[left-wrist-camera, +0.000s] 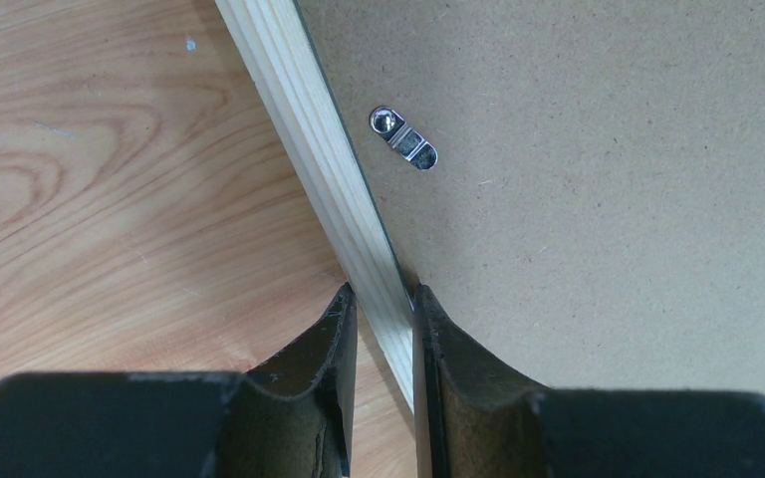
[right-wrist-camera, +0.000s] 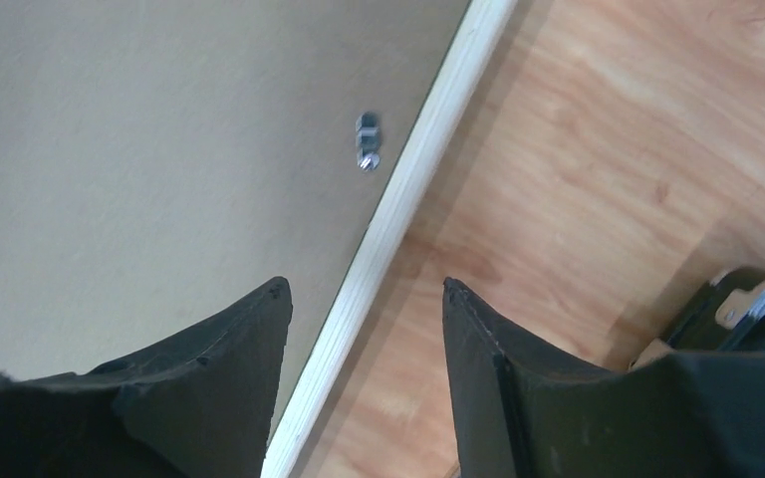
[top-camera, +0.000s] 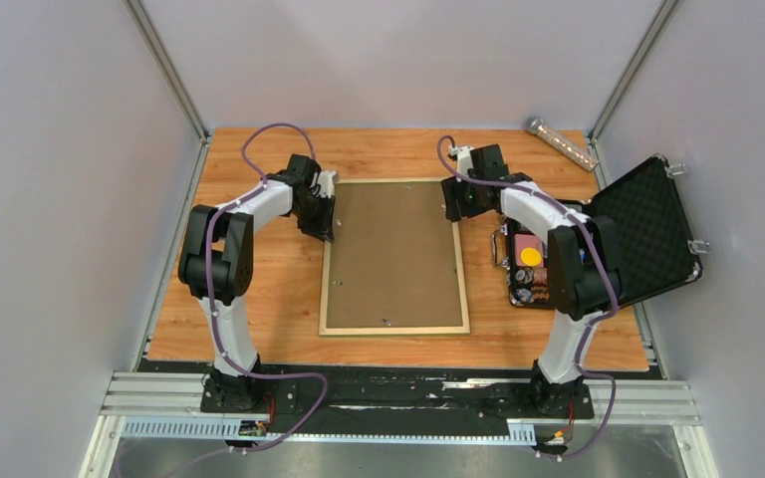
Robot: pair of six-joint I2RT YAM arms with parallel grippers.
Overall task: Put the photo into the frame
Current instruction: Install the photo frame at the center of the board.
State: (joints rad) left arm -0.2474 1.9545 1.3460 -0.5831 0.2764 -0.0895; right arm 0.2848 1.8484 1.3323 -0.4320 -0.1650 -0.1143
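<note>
1. Since the frame [top-camera: 394,330] lies back-up dead centre on the table [top-camera: 259,319], all you get is pale wood rail around a brown backing board [top-camera: 393,254]. Its near rail sits at 6 o'clock, just ahead of the arm bases.
2. The photo? Can't spot it anywhere. If it's under that board, no view shows it.
3. Over at 3 o'clock an open black case [top-camera: 647,229] is parked beside the frame, out of the working area I'd guess.
4. Around 10 o'clock the left gripper [left-wrist-camera: 383,319] has its fingers pinched onto the left rail, one on the table side and one on the board side. Looks like it's pinning the frame so it can't slide. A metal turn clip [left-wrist-camera: 404,138] sits just past it.
5. At 1 o'clock the right gripper [right-wrist-camera: 364,299] straddles the right rail, fingers spread, touching nothing and holding nothing.
6. Way back at 2 o'clock, a shiny tube [top-camera: 563,142] lies in the table's far corner.
</note>
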